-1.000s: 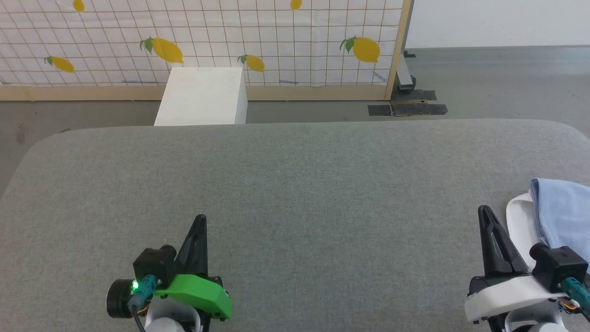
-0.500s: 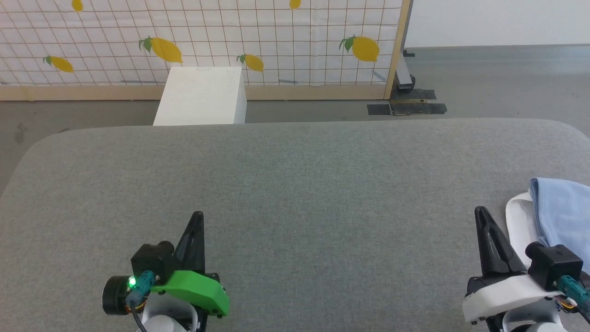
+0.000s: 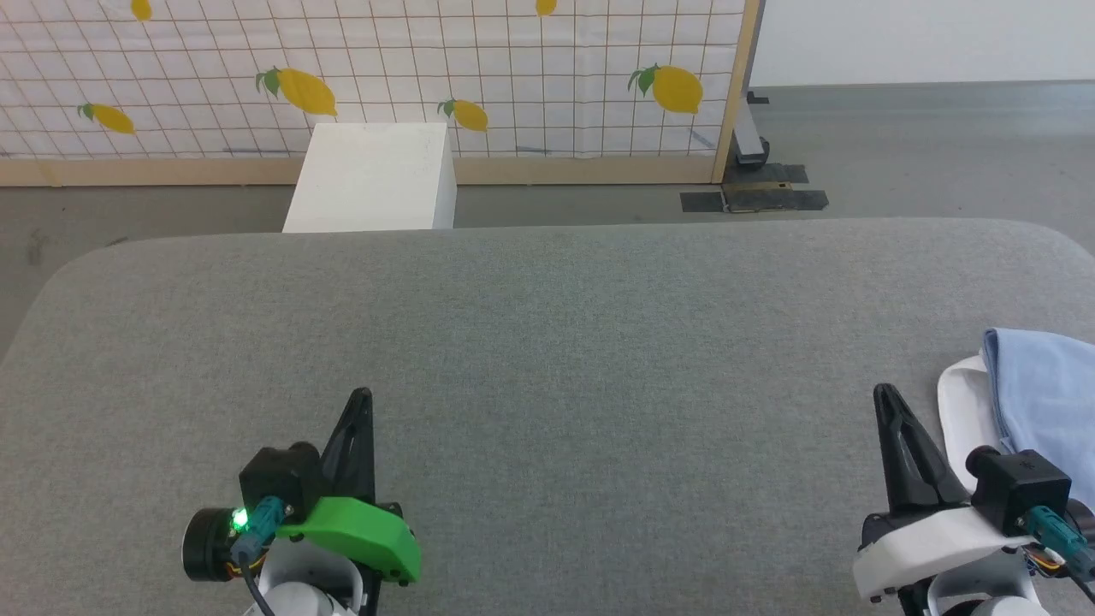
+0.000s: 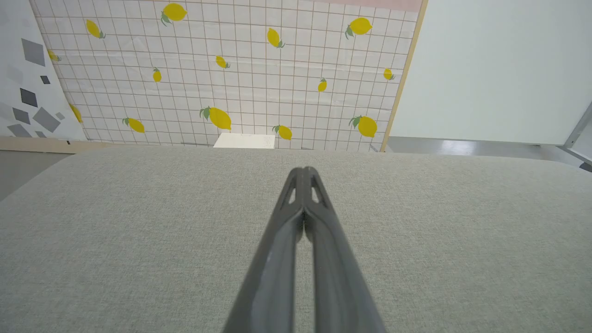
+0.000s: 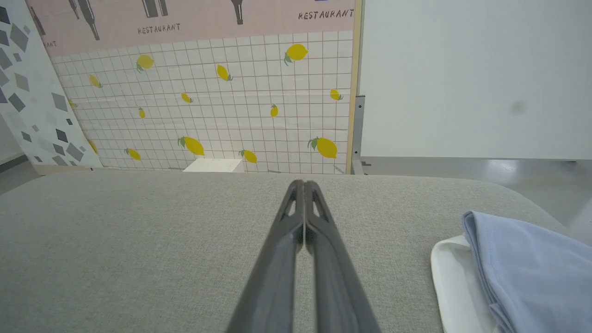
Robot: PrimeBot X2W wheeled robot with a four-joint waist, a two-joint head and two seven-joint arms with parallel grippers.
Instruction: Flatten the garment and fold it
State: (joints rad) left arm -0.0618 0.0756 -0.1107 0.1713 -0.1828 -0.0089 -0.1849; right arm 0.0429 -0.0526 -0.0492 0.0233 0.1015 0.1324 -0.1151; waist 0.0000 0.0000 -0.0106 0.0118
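**Garment half out of frame, both grippers closed**

Garment (image 3: 1048,393) lies at the near-right of the grey table (image 3: 547,342) and is cut off by the picture's right edge. Its collar, placket and logo are hidden. It is light blue, soft and bunched, with a rolled edge. It lies over a white item (image 3: 962,402), tray or cloth, hard to tell. Left gripper (image 3: 362,395) and right gripper (image 3: 882,390) both have fingers pressed together, holding nothing. The right one is just beside the white item.

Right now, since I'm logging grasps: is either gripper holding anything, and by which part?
Nothing is held. The left gripper and right gripper are both shut on nothing; the garment lies clear of both, at the right.
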